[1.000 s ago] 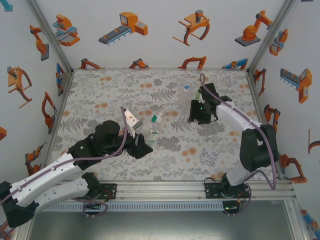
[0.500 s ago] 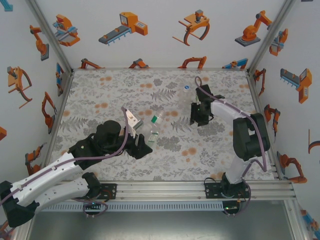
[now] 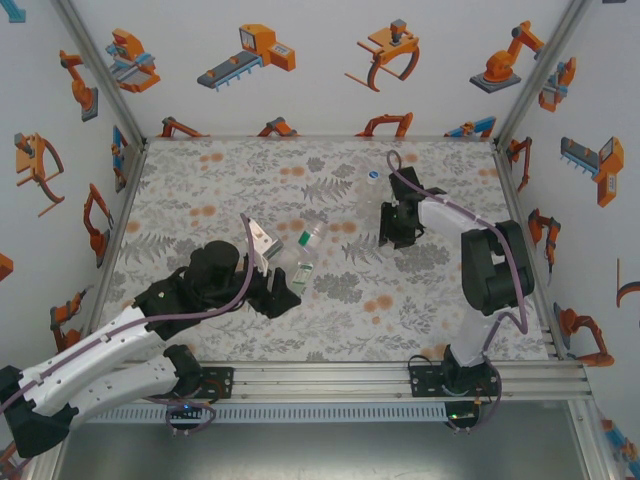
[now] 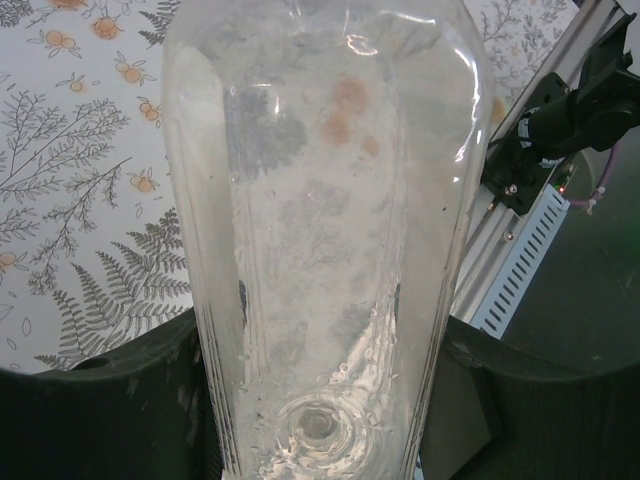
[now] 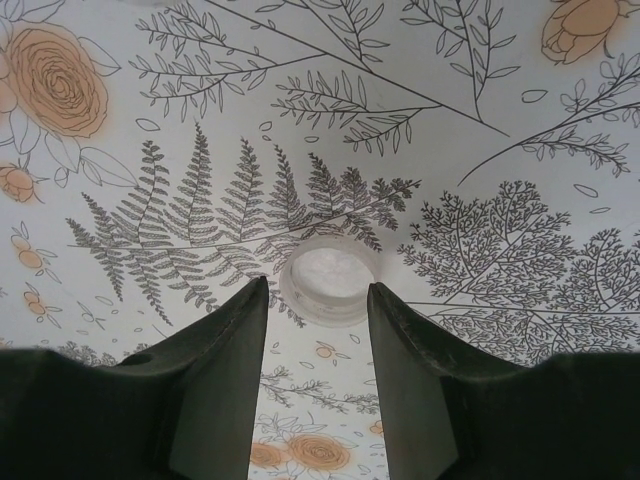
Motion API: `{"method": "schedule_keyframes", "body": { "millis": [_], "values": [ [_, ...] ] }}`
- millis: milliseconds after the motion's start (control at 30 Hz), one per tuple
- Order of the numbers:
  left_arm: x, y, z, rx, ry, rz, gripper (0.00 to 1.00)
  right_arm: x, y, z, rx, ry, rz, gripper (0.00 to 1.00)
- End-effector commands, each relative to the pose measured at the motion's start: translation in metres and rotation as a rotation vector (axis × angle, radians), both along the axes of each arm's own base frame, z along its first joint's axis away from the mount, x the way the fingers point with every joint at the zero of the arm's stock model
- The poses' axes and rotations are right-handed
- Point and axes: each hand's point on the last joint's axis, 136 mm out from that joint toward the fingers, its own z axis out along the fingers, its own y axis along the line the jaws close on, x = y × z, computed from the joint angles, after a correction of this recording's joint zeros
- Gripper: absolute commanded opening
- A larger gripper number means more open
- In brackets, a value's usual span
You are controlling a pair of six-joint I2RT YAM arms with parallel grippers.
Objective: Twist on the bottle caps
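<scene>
Cap pick-up is seemingly being attempted. A clear bottle is being clenched by the left gripper near the top view's centre. A white cap, mid-frame, is being framed by the right gripper, fingers spread. Lowering and closing are probably being called for next.

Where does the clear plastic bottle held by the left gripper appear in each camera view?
Top external: the clear plastic bottle is left of centre, tilted, with its base end in the left gripper.
Left wrist: centre of the picture, base nearest the camera, dark fingers on both sides.
Right wrist: here the right gripper is open, with a small white round cap at its fingertips.
Shared landmark: the fern-and-orange-flower table cover.
</scene>
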Motion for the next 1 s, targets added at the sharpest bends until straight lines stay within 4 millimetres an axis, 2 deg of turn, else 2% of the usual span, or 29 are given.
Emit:
{"method": "schedule_keyframes", "body": {
  "millis": [0,567,800,967],
  "values": [
    [0.001,0.002,0.018,-0.020,-0.031,-0.001,0.04,0.007,-0.005,0.003,-0.027,-0.015,-0.010,0.44],
    [0.003,0.004,0.016,-0.041,-0.023,0.015,0.04,0.006,-0.005,-0.007,-0.032,0.015,-0.008,0.44],
    [0.004,0.006,0.018,-0.049,-0.026,0.023,0.04,0.010,-0.008,0.017,-0.044,-0.038,-0.004,0.47],
    [0.005,0.005,0.018,-0.054,-0.025,0.024,0.04,0.010,-0.006,0.022,-0.033,-0.048,0.002,0.51]
  ]
}}
